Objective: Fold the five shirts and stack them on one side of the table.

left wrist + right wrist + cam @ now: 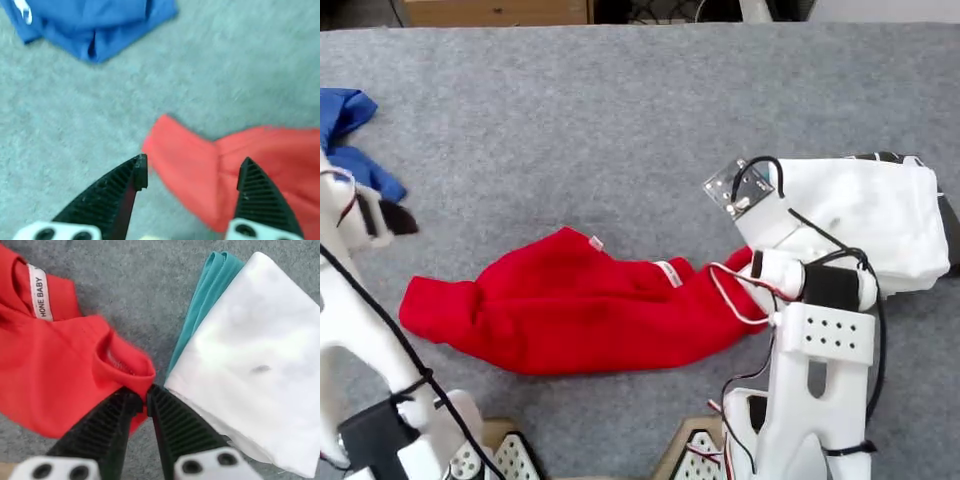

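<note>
Grey table [620,120], red shirt [570,310], neck label [39,291]

Your left gripper [194,172] hangs by the tabletop's [620,120] left edge, fingers [115,195] apart; right gripper [143,399] toward the right edge, fingers pinched together.

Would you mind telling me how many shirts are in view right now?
5: red shirt mid-table, blue shirt at the left edge, white shirt folded at right atop a teal shirt and a black one. More may hide beneath.

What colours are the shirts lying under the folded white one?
Teal and black; the teal is clearest in the right wrist view.
</note>
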